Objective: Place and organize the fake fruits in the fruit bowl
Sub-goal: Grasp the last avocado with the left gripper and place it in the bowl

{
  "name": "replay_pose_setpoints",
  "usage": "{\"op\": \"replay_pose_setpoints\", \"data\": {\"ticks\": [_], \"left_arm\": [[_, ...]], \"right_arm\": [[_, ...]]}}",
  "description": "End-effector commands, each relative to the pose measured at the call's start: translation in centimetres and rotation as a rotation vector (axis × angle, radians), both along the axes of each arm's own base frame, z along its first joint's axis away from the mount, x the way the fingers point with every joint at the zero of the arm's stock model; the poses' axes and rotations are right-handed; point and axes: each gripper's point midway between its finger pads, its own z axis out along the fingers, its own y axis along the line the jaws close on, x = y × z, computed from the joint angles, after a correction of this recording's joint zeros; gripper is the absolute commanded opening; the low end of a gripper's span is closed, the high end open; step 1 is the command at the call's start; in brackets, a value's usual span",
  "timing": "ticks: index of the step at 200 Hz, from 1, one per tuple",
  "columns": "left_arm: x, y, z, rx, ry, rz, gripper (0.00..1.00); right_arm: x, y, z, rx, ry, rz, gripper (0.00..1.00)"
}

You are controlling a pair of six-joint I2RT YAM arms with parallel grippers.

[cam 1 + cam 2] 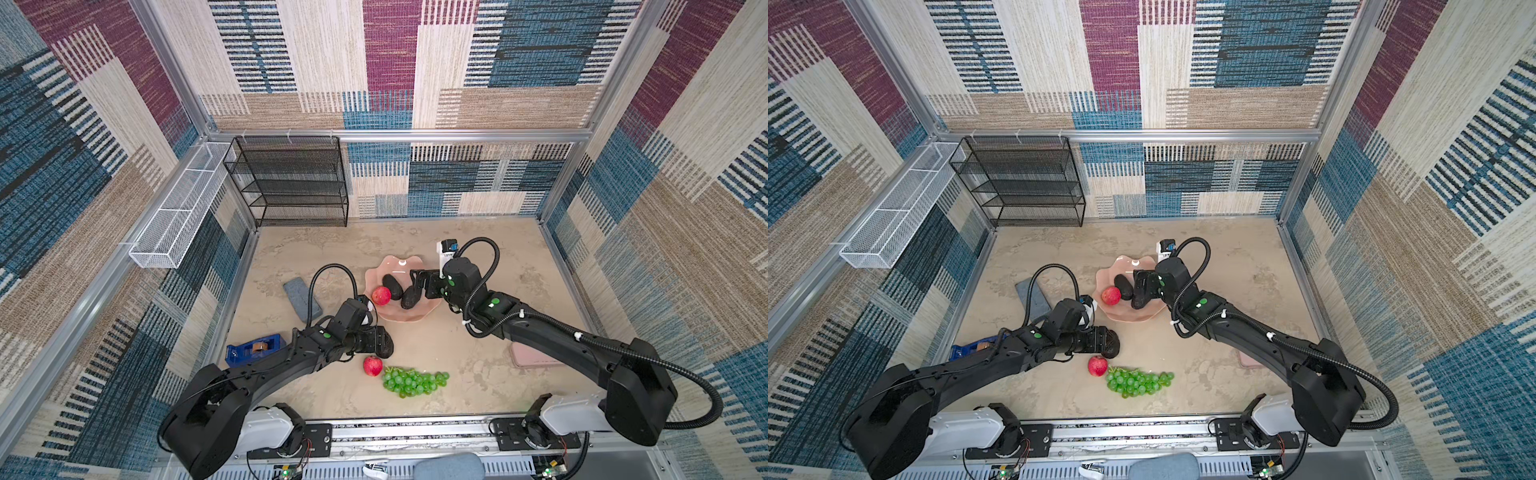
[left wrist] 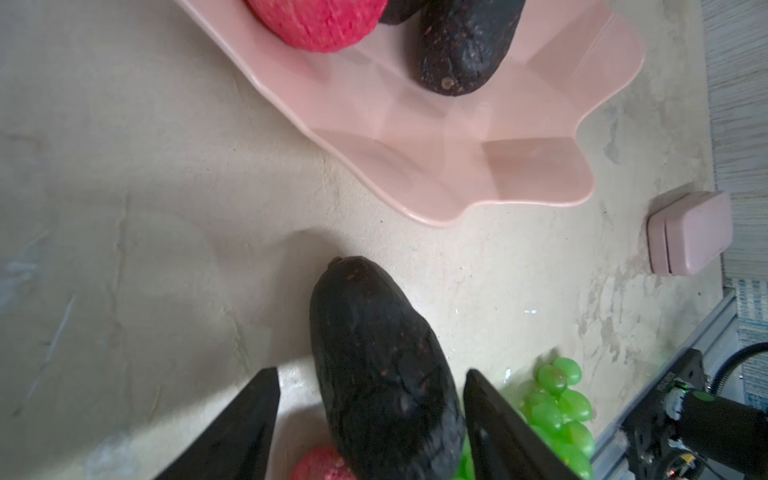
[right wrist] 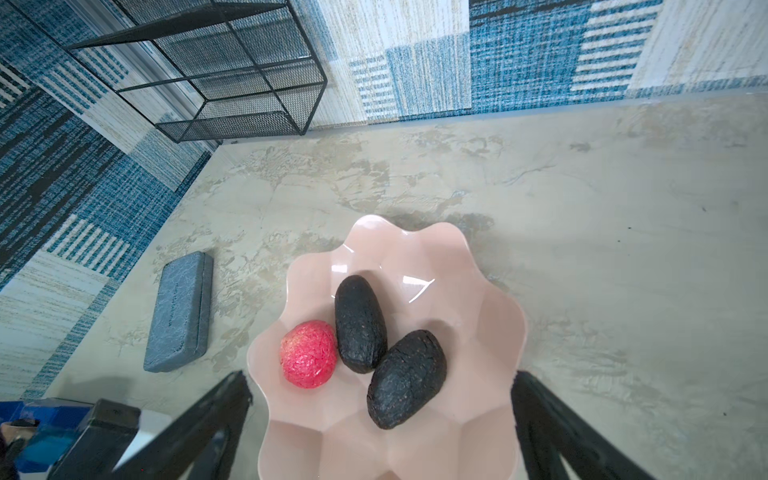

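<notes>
Mostly hidden from above, left claw (image 2: 370, 370) straddles an avocado (image 2: 365, 332), not clenched; right claw (image 3: 382, 374) gapes, released, over bowl (image 3: 449, 249).

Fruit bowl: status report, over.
Right end effector open over fruit bowl. Left end effector open around third avocado. Bowl holds two avocados, one red fruit; other red fruit, grapes outside. Nothing blocking.

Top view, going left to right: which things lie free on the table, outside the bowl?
Blue tape dispenser → grey case → red fruit → green grapes → pink case. Left out: the avocado, which overlaps the red fruit there.
</notes>
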Motion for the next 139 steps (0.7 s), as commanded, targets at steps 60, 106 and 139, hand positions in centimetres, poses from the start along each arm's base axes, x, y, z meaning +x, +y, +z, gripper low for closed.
{"op": "replay_pose_setpoints", "data": {"ticks": [60, 106, 139], "left_arm": [[0.6, -1.5, 0.5, -0.001, -0.031, -0.054, 0.46], [2.8, -3.3, 8.5, -0.116, -0.218, -0.072, 0.45], [6.9, -6.7, 12.1, -0.127, -0.328, -0.133, 0.45]], "right_arm": [[-0.2, -1.9, 0.1, 0.007, -0.034, -0.056, 1.00], [-0.5, -3.1, 0.1, 0.017, -0.046, -0.081, 1.00], [-1.6, -4.6, 0.8, 0.038, -0.068, -0.114, 1.00]]}}
